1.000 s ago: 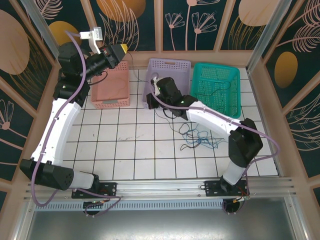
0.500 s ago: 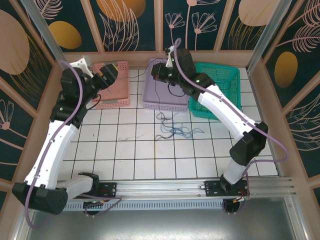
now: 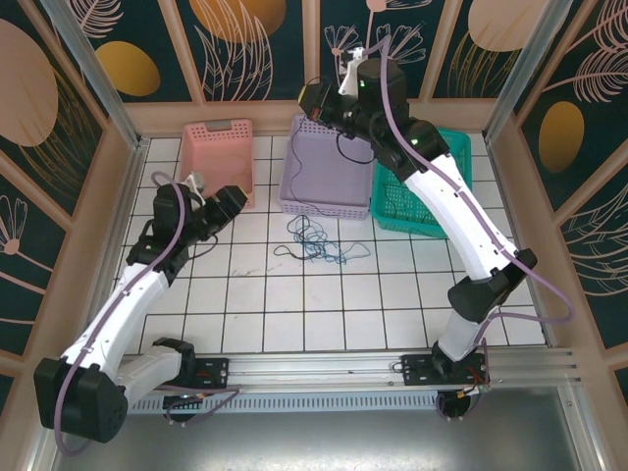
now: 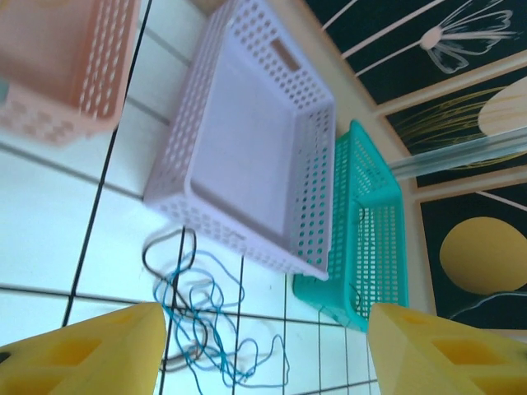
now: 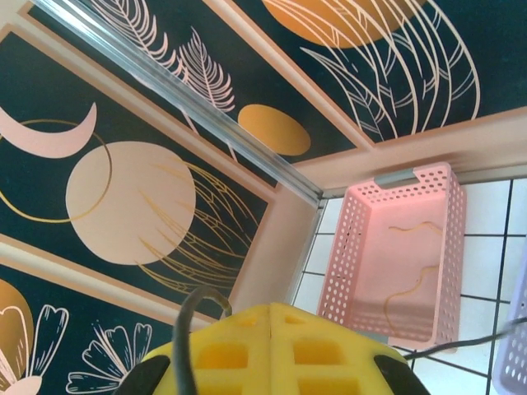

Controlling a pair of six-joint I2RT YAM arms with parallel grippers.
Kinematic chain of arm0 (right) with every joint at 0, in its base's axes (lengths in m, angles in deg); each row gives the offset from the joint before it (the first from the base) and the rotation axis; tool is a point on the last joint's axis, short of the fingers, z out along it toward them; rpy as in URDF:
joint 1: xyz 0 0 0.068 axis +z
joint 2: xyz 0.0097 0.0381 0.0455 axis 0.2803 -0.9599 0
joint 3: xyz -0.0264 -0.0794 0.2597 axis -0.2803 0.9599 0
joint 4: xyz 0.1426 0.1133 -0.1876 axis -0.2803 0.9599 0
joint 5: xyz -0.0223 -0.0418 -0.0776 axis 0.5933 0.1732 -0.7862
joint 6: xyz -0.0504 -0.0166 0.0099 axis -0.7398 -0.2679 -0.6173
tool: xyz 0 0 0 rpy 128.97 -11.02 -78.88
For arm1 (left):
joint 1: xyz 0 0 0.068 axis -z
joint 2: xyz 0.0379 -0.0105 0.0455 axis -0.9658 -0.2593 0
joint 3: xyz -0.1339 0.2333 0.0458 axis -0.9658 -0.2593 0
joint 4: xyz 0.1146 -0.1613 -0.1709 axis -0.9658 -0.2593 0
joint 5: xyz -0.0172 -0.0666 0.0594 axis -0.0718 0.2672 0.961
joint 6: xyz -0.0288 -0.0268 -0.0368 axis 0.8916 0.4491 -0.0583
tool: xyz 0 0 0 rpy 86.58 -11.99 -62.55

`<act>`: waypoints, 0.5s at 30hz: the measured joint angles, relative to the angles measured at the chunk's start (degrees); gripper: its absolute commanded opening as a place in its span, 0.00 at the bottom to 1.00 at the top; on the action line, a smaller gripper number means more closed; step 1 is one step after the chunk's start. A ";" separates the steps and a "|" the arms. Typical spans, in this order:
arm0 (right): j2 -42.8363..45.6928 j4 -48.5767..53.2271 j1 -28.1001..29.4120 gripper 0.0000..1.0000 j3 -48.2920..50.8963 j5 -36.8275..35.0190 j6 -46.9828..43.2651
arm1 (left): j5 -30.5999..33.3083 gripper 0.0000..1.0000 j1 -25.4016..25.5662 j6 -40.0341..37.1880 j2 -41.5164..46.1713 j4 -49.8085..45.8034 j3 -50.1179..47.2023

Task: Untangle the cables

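Cables (image 3: 316, 242): a loose knot of very thin blue, greenish and dark wires, lying flat on the white tiles just in front of the purple basket's near wall, with a few loops trailing off to the right.
Cables, left wrist view (image 4: 206, 321): squiggly blue and dark loops on the tiles below the purple basket's front wall, seen between the two yellow fingers and beyond them.
Black strand (image 5: 183, 325): arching up beside the closed yellow fingers in the right wrist view; in the top view, a fine dark line hanging from the raised gripper toward the purple basket, lower end too thin to follow.
Right gripper (image 3: 312, 98) (image 5: 272, 317): high above the far left corner of the purple basket, fingers pressed together with no gap, pinching the black strand.
Left gripper (image 3: 231, 199) (image 4: 265, 329): well above the tiles, just in front of the pink basket, left of the knot and apart from it; fingers spread wide, nothing between them.
Purple basket (image 3: 294, 182) (image 4: 239, 234): middle of three baskets along the far edge, nearest the knot.
Teal basket (image 3: 392, 218) (image 4: 387, 247): just beside the purple basket's right wall.
Pink basket (image 3: 218, 128) (image 5: 354, 247): to the left, a strip of tile away from the purple one; thin pale strand (image 5: 409, 276) lying on its floor.
Table (image 3: 392, 294): white tiles with dark grout lines, enclosed by dark panels painted with leaves and circles.
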 measured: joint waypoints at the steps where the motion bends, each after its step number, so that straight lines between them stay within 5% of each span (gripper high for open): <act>1: -0.15 0.28 0.02 0.00 -0.02 0.09 0.07 | -0.37 0.66 0.22 1.07 -0.48 0.28 -0.24; 15: -0.52 3.04 0.22 0.00 -0.87 0.13 -3.43 | -3.34 0.61 5.38 7.43 -3.43 11.50 -0.13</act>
